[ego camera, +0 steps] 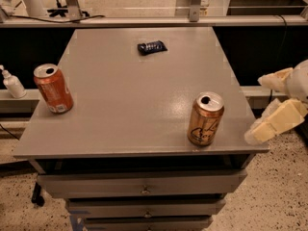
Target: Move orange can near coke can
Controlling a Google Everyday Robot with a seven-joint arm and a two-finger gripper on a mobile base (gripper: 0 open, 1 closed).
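Note:
The orange can, golden-amber with dark cursive script and a silver top, stands upright near the table's front right corner. The coke can, red-orange with a small white patch near its base, stands upright at the table's left edge. My gripper is off the table's right edge, to the right of the orange can and apart from it. Its two cream fingers are spread and hold nothing.
A small dark packet lies near the back middle of the grey table. Drawers sit below the tabletop. A white bottle stands on a ledge to the left. A metal rail runs behind the table.

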